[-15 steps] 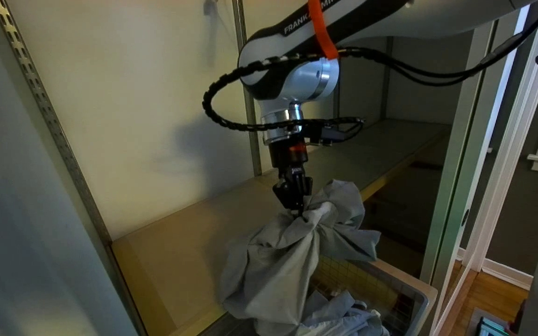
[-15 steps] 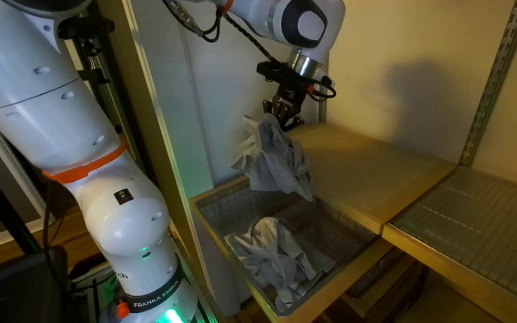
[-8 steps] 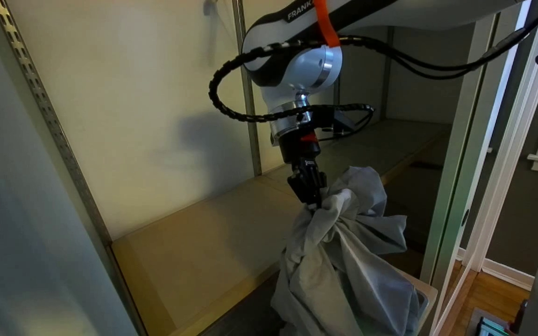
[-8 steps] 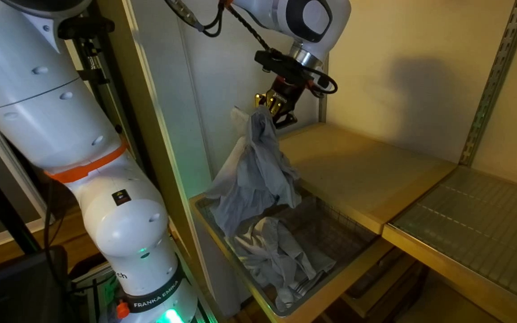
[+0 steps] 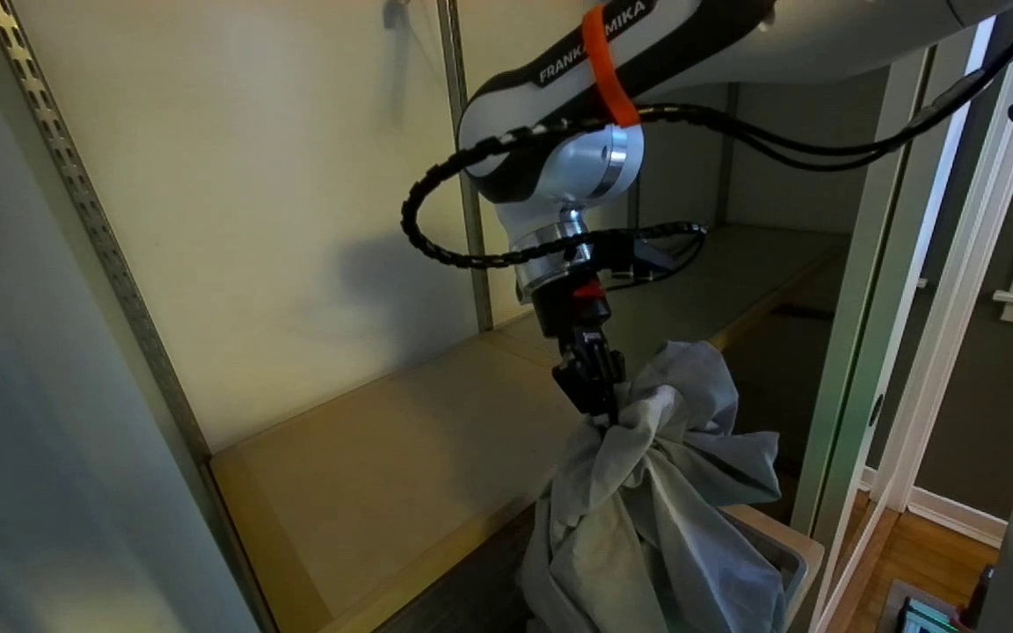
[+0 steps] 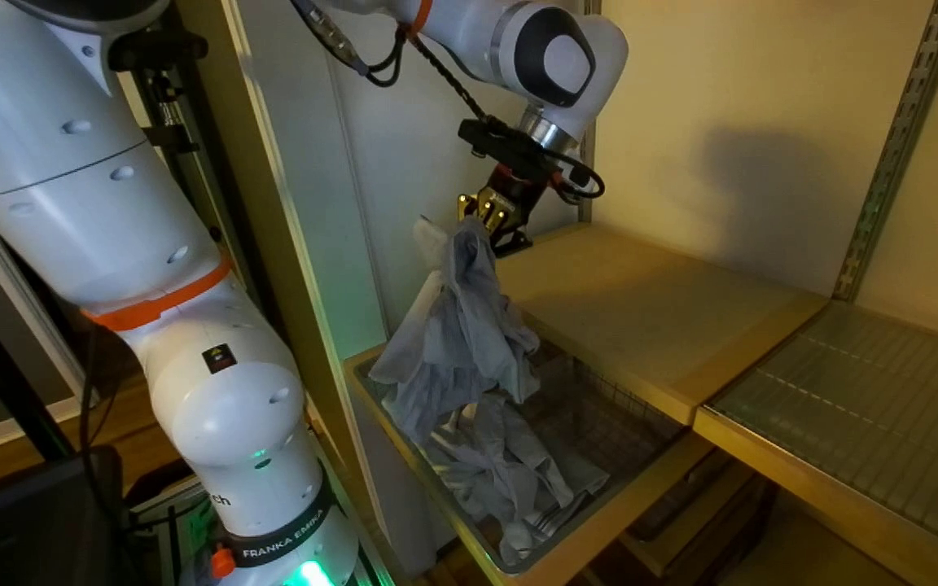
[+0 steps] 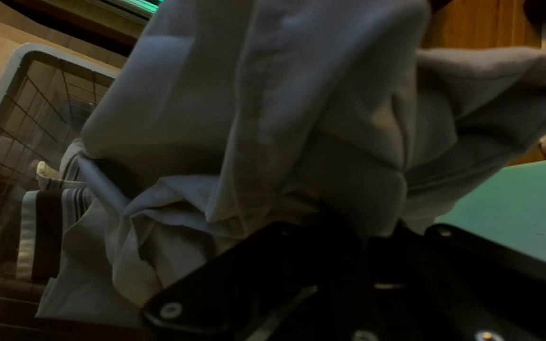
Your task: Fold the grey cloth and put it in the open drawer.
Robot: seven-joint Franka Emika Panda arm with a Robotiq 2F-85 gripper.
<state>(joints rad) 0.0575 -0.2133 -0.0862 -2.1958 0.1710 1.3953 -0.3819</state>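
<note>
A pale wall [image 5: 295, 220] rises behind a wooden shelf [image 6: 648, 309], with slotted metal strips [image 6: 896, 155] running up it and a dark shadow [image 6: 762, 187] thrown across it. At the shelf's front edge your drawer [image 6: 620, 511] stands open, its wire-mesh walls set in a wooden frame. Your gripper [image 5: 605, 418], tilted downward, is closed on a bunched part of the grey cloth [image 6: 473, 325]; how deep that grip goes is hidden among dark folds in the wrist view. In both exterior views you see the cloth hanging from the gripper, gathered tight near the top and flaring out below in loose creases, its lower end over the drawer. Beneath it, a crumpled cloth [image 6: 510, 464] lies in the drawer; you cannot tell whether the two touch. Your wrist view also shows a dark-and-light striped band [image 7: 48, 232] at the edge of that lower cloth. Higher up, a black cable [image 5: 506, 259] loops about the arm [image 6: 469, 41].
</note>
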